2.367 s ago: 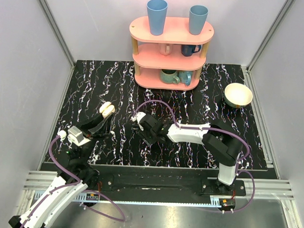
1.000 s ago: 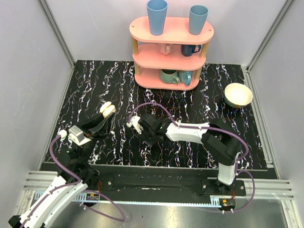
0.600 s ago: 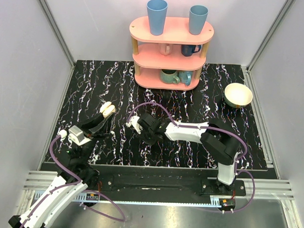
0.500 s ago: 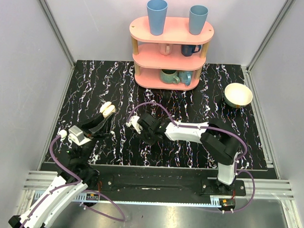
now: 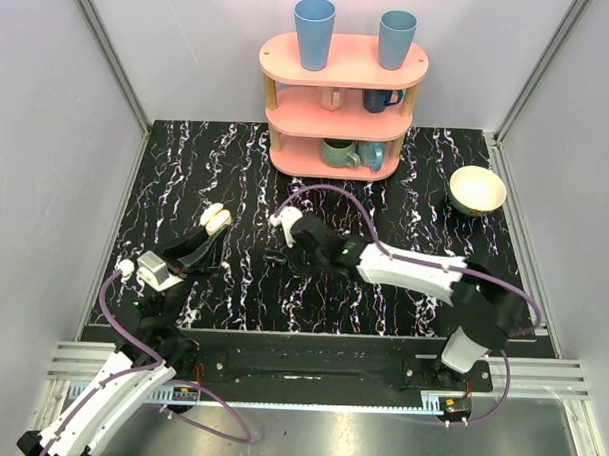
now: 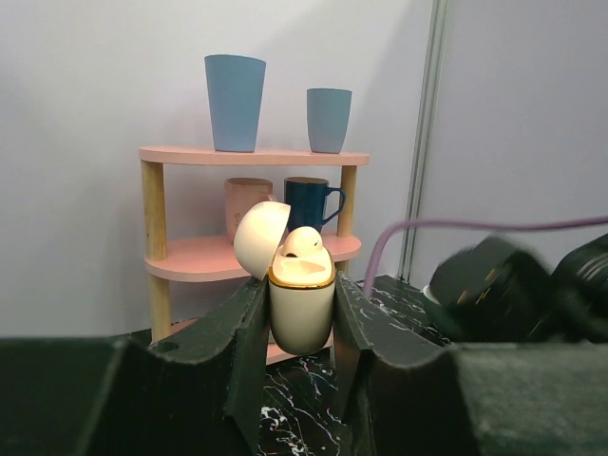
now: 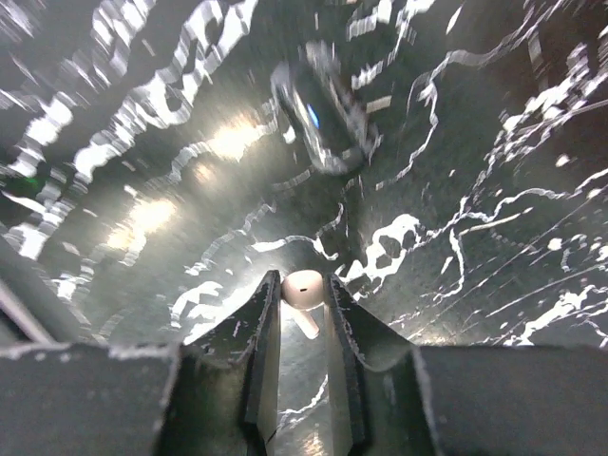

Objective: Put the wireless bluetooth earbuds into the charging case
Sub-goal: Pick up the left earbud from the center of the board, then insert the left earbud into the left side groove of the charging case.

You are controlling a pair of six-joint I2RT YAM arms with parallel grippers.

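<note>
My left gripper (image 6: 300,288) is shut on the charging case (image 6: 302,321) and holds it upright above the table. The case's lid (image 6: 258,237) is hinged open to the left, and one white earbud (image 6: 303,243) sits in its top. In the top view the case (image 5: 215,221) is at the left middle of the mat. My right gripper (image 7: 302,281) is shut on the second earbud (image 7: 304,289), its stem pointing down, just above the black marble mat. In the top view the right gripper (image 5: 275,253) is right of the case and apart from it.
A pink three-tier shelf (image 5: 341,99) with blue cups and mugs stands at the back centre. A cream bowl (image 5: 477,189) sits at the back right. The right arm's dark body (image 6: 513,294) fills the right side of the left wrist view.
The right arm has stretched out, its elbow swinging right and its wrist shifting a little toward the back. The left arm and the case have not moved.
</note>
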